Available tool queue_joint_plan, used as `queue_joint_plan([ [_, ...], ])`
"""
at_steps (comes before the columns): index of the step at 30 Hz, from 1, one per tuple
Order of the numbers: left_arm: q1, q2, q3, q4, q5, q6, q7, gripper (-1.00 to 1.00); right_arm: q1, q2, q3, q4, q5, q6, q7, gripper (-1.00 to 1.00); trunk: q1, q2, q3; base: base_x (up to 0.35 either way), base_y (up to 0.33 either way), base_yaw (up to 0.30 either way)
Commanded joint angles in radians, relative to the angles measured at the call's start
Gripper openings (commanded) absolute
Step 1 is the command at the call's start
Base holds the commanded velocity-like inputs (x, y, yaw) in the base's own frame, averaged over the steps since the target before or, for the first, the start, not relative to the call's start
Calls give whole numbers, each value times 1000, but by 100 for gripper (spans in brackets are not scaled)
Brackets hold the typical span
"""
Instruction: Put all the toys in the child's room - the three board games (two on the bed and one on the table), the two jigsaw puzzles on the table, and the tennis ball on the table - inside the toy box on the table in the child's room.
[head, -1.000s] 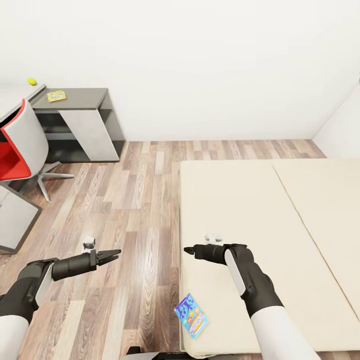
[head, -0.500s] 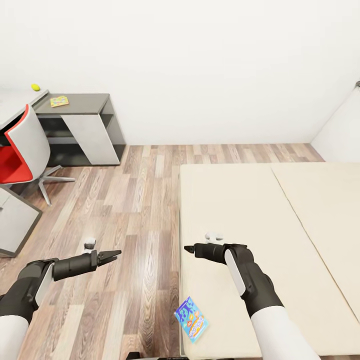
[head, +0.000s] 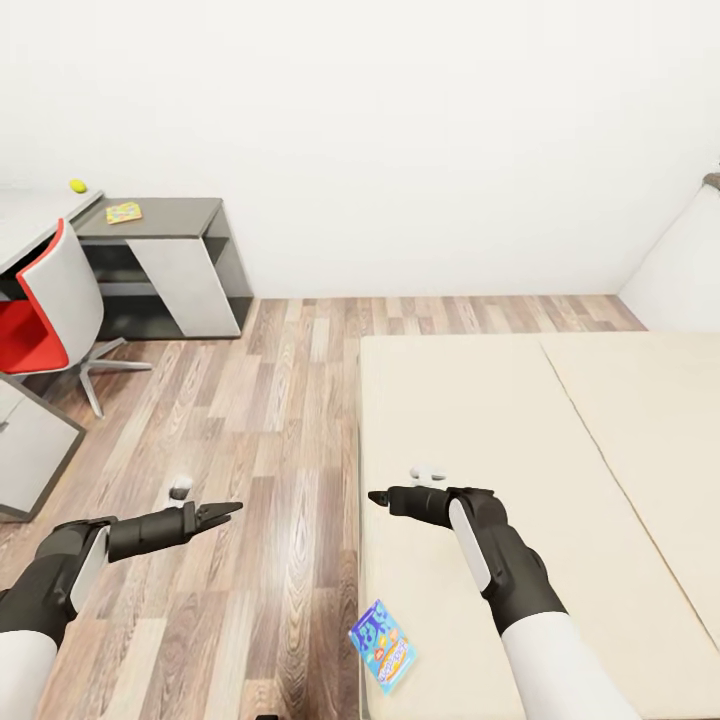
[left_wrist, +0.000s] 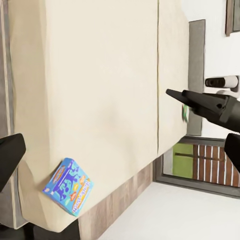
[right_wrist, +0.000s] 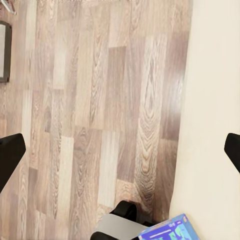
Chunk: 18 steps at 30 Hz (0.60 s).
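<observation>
A blue board game (head: 382, 645) (left_wrist: 67, 186) (right_wrist: 170, 232) lies on the near left corner of the bed (head: 480, 440), partly over its edge. My right gripper (head: 378, 497) (right_wrist: 125, 145) hovers open above the bed's left edge, further in than the box. My left gripper (head: 222, 512) (left_wrist: 125, 145) is open over the wood floor left of the bed. Far off at the upper left stands the table (head: 175, 210); a yellow-green board game (head: 124, 212) lies on its dark side section and the tennis ball (head: 77, 185) on its pale top. The toy box and jigsaw puzzles are out of view.
A red and grey swivel chair (head: 40, 310) stands in front of the table. A grey furniture corner (head: 30, 440) juts in at the left edge. Wood floor (head: 280, 400) stretches between the bed and the table. A white wall runs behind.
The whole picture has shifted, so the camera has moved: the table and chair now sit lower and further right, the blue board game slightly lower. Both arms hold the same pose.
</observation>
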Motion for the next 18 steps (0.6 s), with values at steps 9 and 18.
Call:
queue_joint_plan([
  [9, -1, 0, 0, 0, 2, 7, 25, 100, -1, 0, -1, -1, -7, 6, -2, 100, 1, -2, 13, 0, 0, 0],
  [18, -1, 0, 0, 0, 2, 6, 69, 100, -1, 0, -1, 6, -6, 4, -2, 100, 1, -2, 28, 0, 0, 0],
])
